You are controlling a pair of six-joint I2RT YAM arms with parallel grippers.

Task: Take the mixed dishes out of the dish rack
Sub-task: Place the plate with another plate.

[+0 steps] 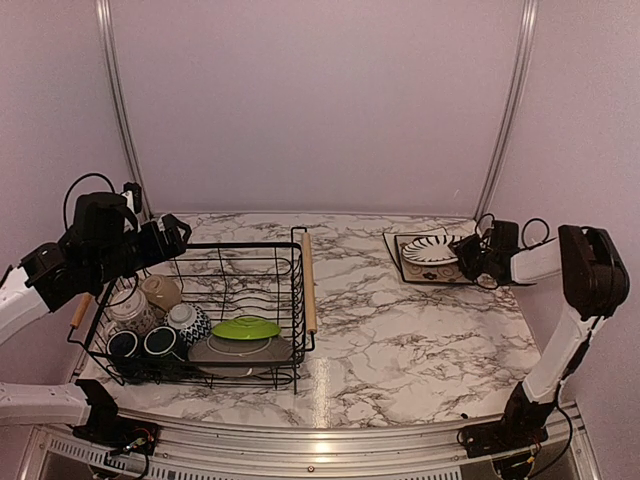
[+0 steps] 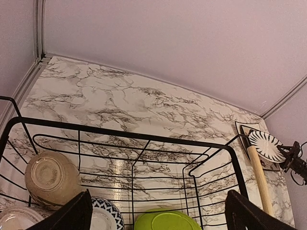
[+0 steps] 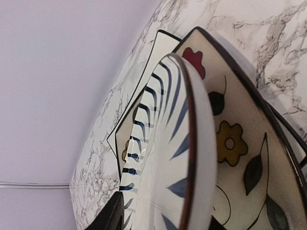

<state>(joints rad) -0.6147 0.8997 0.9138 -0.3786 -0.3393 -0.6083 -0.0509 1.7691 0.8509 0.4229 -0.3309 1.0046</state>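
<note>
right gripper: jaws narrow, standing either side of the rim of the striped white plate; we cannot tell whether they clamp it or only straddle it
striped white plate: we see it on the square cream floral plate, at the far right of the surface; the edge by the jaws looks raised, the opposite edge touches the square plate
left gripper: jaws wide, holding nothing; we see it hovering over the far left corner of the dish rack
dish rack: on the left of the surface, well apart from the two plates; wooden handle on its right short side
rack, left side: tan mug on its side, patterned mug just beside it, two dark-blue mugs at the near edge, blue-and-white patterned dish near them
rack, near right: lime-green plate lying on a grey plate
</note>
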